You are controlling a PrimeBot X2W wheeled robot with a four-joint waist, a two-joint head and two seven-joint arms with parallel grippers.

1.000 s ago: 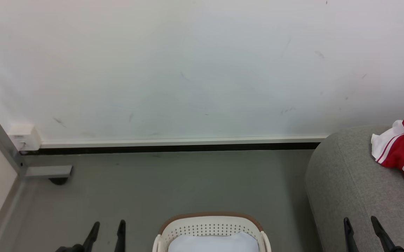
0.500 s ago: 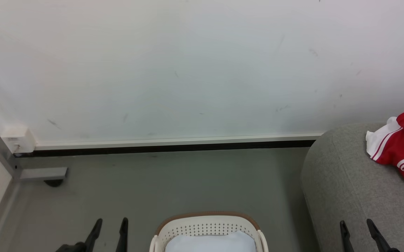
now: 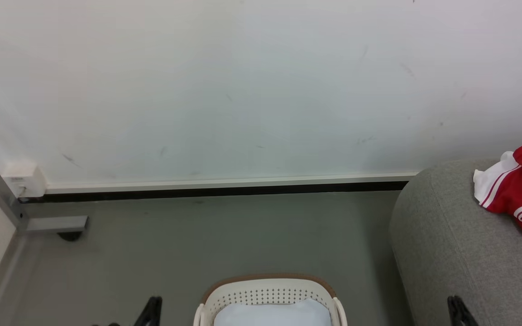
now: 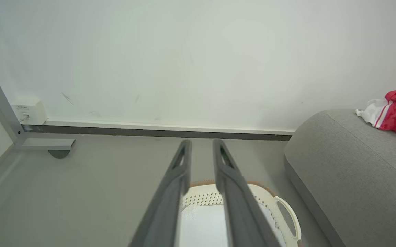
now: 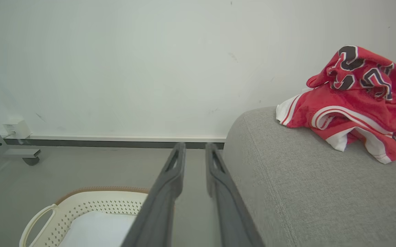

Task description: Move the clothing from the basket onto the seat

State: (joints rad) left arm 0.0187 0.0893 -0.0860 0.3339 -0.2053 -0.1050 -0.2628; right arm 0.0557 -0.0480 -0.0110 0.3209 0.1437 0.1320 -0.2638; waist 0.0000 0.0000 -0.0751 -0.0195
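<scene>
The clothing (image 5: 352, 103), a crumpled red jersey, lies on the seat (image 5: 304, 192) at about 3 o'clock in the head view. The basket (image 5: 91, 206) stands on the floor (image 3: 224, 235) at 6 o'clock, near the seat's rounded arm, with a pale cloth (image 5: 98, 230) inside. The left gripper (image 4: 202, 147) at 7 o'clock and the right gripper (image 5: 194, 147) at 5 o'clock each have their jaws slightly parted, grasping nothing.
</scene>
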